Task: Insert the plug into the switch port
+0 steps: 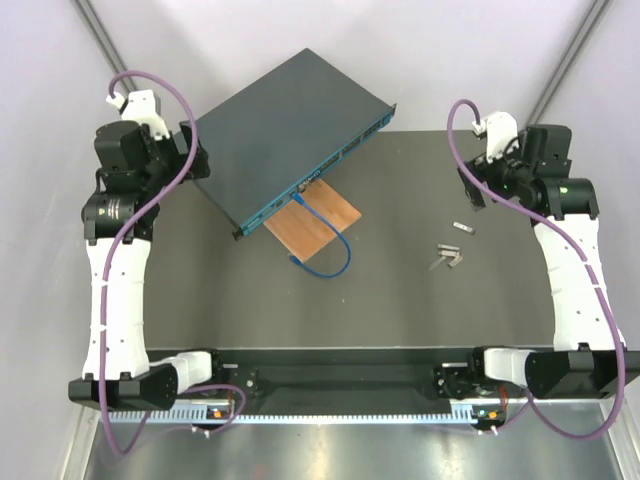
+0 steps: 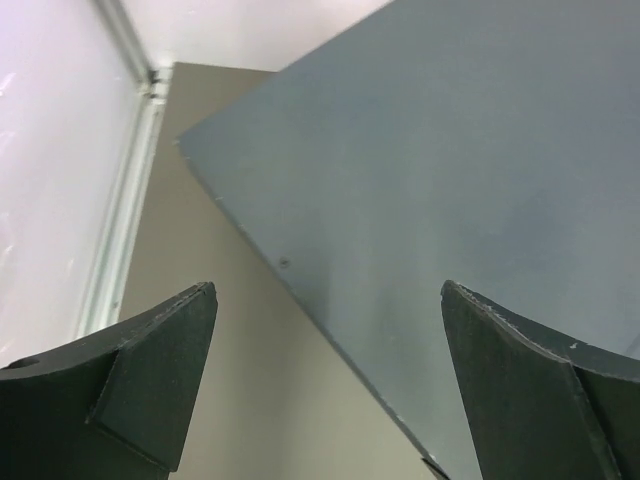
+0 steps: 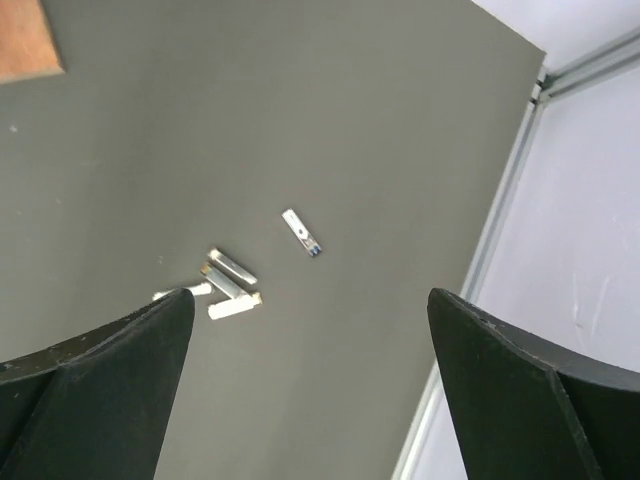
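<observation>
The switch is a flat dark blue-teal box lying askew at the table's back, its lighter port face turned to the front right. A blue cable loops over a wooden board; one end reaches the port face, and the other plug lies loose. My left gripper is open and empty at the switch's left corner; its wrist view shows the switch top between the open jaws. My right gripper is open and empty above the table at the right.
A brown wooden board lies in front of the port face, and its corner also shows in the right wrist view. Small silver pieces lie on the table: one alone, and a cluster. Frame posts stand at the back corners.
</observation>
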Robot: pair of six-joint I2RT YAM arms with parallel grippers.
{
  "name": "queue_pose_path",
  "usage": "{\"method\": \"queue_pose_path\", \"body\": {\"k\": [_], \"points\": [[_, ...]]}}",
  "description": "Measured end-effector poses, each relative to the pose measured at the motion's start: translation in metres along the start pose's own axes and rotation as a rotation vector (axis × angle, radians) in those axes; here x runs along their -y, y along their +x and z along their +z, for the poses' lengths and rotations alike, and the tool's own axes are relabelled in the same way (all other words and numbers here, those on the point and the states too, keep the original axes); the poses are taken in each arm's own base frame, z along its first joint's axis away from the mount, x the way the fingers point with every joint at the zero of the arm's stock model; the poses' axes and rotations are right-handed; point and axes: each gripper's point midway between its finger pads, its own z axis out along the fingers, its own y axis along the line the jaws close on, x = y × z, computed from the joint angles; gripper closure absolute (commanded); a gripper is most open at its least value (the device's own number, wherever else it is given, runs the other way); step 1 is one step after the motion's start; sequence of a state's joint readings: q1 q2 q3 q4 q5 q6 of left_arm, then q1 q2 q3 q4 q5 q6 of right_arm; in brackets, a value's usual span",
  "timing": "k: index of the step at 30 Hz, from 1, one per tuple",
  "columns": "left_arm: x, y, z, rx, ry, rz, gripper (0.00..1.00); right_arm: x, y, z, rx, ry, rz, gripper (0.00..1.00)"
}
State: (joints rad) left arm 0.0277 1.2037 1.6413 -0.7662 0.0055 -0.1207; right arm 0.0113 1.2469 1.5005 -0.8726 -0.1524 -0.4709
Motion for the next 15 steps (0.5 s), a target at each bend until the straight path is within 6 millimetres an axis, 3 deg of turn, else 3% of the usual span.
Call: {"method": "queue_pose_path", "body": {"k": [8,12,15], "points": [[0.030,0.000,0.012,-0.038,0.174,0.023,0.01,0.012,0.017,0.000,-0.092,0.052,-0.051,0.00],[0.048,0.003,0.020,-0.066,0.287,0.048,0.01,0.024,0.037,0.019,-0.191,0.033,-0.119,0.00],[0.058,0.004,0.019,-0.073,0.351,0.070,0.01,0.042,0.065,0.042,-0.288,0.011,-0.137,0.01]]}}
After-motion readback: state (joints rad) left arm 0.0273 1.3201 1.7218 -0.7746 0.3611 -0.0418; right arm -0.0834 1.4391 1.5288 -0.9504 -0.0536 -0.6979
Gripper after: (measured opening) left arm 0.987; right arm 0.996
